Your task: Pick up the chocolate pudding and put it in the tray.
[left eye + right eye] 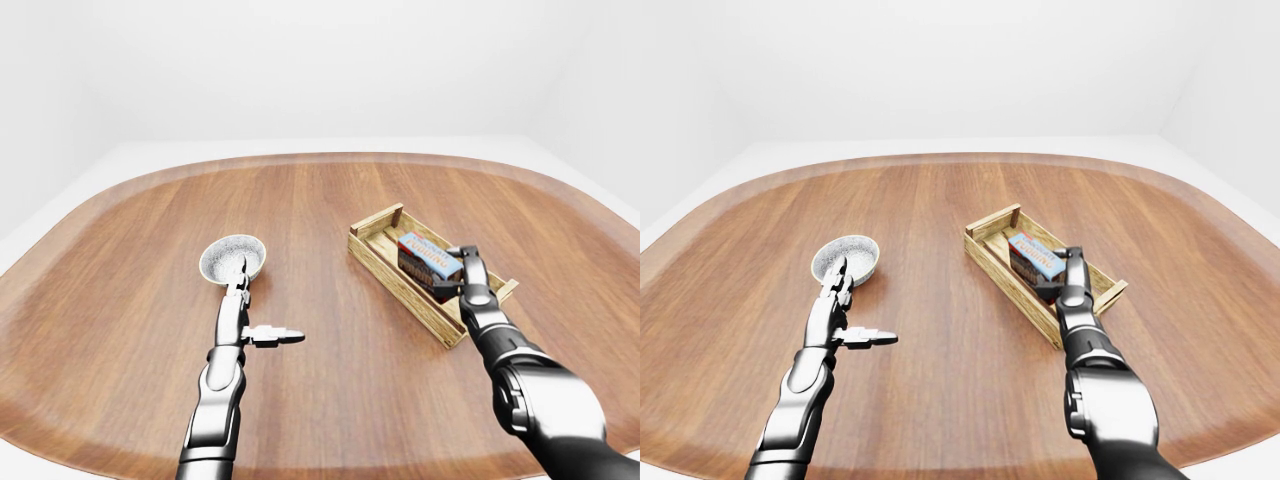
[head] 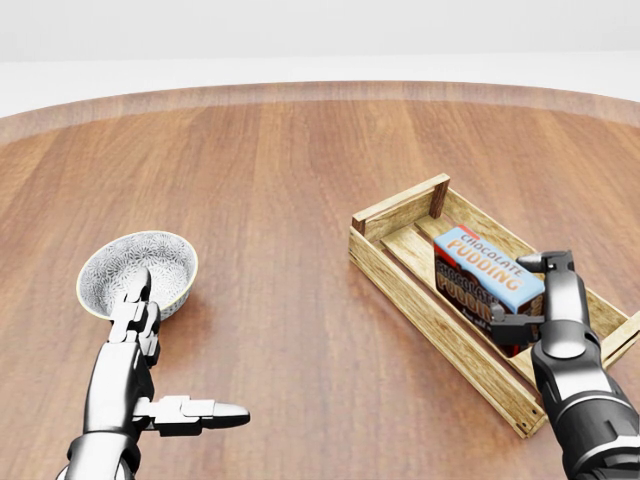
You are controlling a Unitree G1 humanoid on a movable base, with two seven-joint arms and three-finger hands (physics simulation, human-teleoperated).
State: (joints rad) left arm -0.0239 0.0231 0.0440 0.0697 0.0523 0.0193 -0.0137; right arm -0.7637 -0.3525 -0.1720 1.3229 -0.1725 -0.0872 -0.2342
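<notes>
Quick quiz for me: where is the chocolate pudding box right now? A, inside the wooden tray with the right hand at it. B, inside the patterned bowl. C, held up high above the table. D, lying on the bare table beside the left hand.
A: the chocolate pudding box sits within the walls of the wooden tray, with the right hand gripping its near end; the patterned bowl holds nothing.

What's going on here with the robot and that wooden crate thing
The robot's right hand has its fingers closed on the chocolate pudding box, which sits down inside the wooden tray on the table. It has not let go yet. The left hand hangs open over the table just below a patterned bowl, holding nothing.
</notes>
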